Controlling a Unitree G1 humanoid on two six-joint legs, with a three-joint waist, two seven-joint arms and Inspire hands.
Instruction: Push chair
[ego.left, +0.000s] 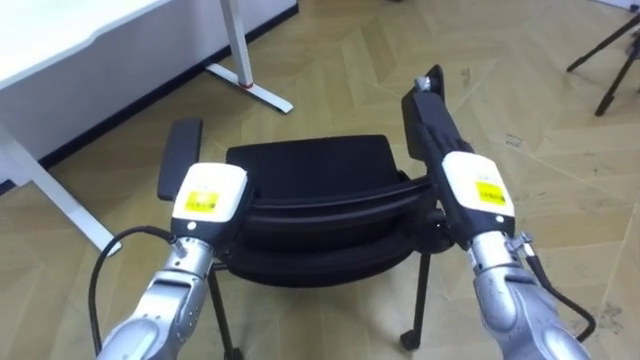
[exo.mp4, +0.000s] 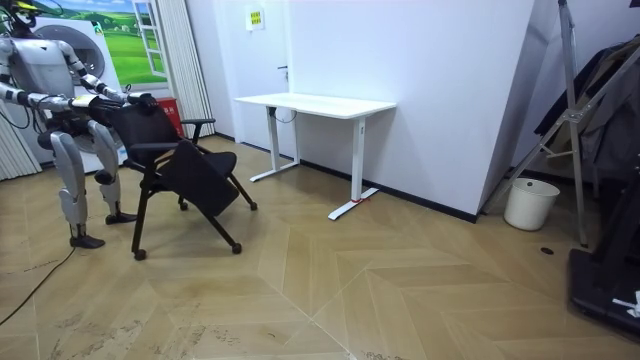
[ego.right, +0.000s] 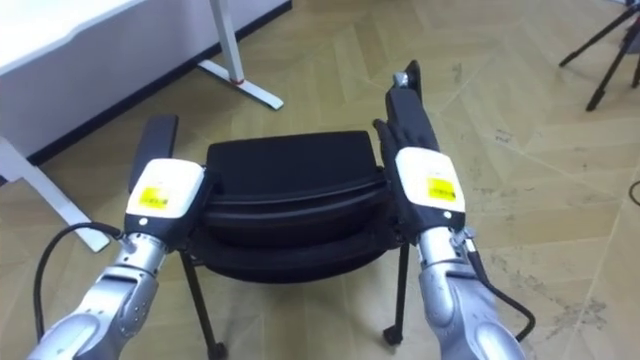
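The chair (ego.left: 310, 160) stands straight ahead of the robot, its backrest lying crosswise. The left hand (ego.left: 208, 195) and right hand (ego.left: 478, 188) sit at opposite ends, equally near. Grasping or merely resting, I cannot tell. The white desk (ego.left: 60, 40) lies beyond, seemingly ahead-left.

Floor (exo.mp4: 400, 290): light wood parquet in a herringbone lay, scuffed in places. I see a white desk (exo.mp4: 315, 103) on white legs, standing against a plain white wall (exo.mp4: 440, 90). A white bucket (exo.mp4: 530, 203) sits at the wall's foot, near a tall tripod (exo.mp4: 570, 110). A landscape poster (exo.mp4: 125, 30) and pale vertical blinds (exo.mp4: 185, 50) are at the room view's left. Light is even and soft.
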